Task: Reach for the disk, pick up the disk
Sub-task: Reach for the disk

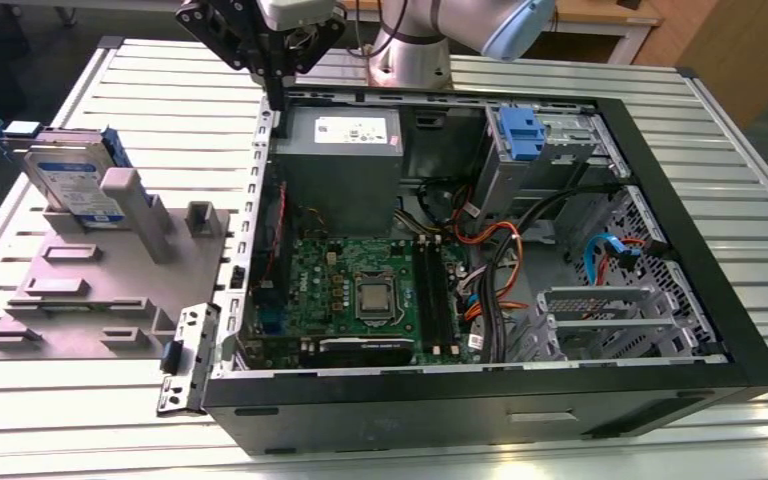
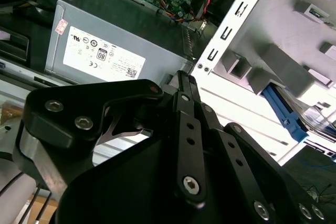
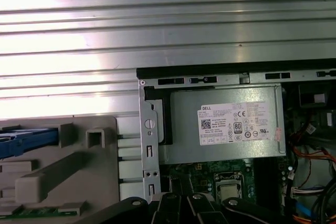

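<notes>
An open computer case (image 1: 491, 395) lies on its side on a slatted metal bench (image 1: 91, 425). A robot arm (image 1: 404, 50) stands at the far edge of the bench.

The arm's black jaws hang over the far corner of the case on the exterior view's left. They are just above the grey power-supply box (image 1: 337, 165) with its white sticker. The jaws are pressed together, tapering to one thin tip, with nothing held between them. In the second wrist view they point towards the edge of the power-supply box (image 2: 115, 51).

The disk (image 1: 67, 178) sits outside the case, towards the exterior view's left, clear of the jaws. It is a flat silver-grey drive with a white-and-blue label and blue rails. It stands on edge, leaning, at the far end of a grey plastic fixture (image 1: 91, 290) that lies flat on the bench beside the case. In the first wrist view one blue rail of the disk (image 3: 26, 140) shows at the edge of the fixture (image 3: 63, 174). The power-supply box (image 3: 226, 129) lies well to the side of it.

Inside the case is a green motherboard (image 1: 344, 280), with orange and black cables beside it. A blue caddy (image 1: 518, 135) sits in the drive bay at the far side.
</notes>
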### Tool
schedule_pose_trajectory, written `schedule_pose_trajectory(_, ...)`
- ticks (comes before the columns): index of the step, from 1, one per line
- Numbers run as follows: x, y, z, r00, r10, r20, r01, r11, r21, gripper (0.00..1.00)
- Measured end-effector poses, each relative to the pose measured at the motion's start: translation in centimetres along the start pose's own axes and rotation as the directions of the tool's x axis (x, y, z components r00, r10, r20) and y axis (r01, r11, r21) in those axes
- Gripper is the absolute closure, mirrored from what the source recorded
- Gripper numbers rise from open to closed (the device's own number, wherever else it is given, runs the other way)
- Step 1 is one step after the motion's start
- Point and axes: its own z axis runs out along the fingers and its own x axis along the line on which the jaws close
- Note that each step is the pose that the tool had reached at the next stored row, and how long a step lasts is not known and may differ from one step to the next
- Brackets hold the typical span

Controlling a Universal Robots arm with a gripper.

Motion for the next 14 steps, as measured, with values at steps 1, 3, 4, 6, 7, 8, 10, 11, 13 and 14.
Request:
schedule_pose_trajectory(1, -0.07, 0.01, 0.01, 1.0, 0.0, 0.0, 0.0, 1.0, 0.0, 0.89)
schedule_pose_trajectory(3, -0.15, 0.01, 0.03, 1.0, 0.0, 0.0, 0.0, 1.0, 0.0, 0.89)
schedule_pose_trajectory(4, -0.19, 0.02, 0.04, 1.0, 0.0, -0.0001, 0.0, 1.0, 0.0001, 0.89)
schedule_pose_trajectory(6, -0.21, 0.02, 0.03, 1.0, 0.0, -0.0002, 0.0, 1.0, 0.0003, 0.89)
schedule_pose_trajectory(7, -0.21, 0.02, 0.04, 1.0, 0.0, -0.0002, 0.0, 1.0, 0.0003, 0.89)
schedule_pose_trajectory(8, -0.22, 0.02, 0.04, 1.0, 0.0, -0.0001, 0.0, 1.0, 0.0002, 0.89)
schedule_pose_trajectory(10, -0.22, 0.02, 0.05, 1.0, 0.0, -0.0001, 0.0, 1.0, 0.0002, 0.89)
schedule_pose_trajectory(11, -0.22, 0.02, 0.08, 1.0, 0.0, 0.0, 0.0, 1.0, 0.0001, 0.89)
schedule_pose_trajectory(13, -0.22, 0.05, 0.14, 1.0, 0.0, 0.0, 0.0, 1.0, 0.0001, 0.89)
schedule_pose_trajectory(14, -0.22, 0.06, 0.15, 1.0, 0.0, 0.0, 0.0, 1.0, 0.0002, 0.89)
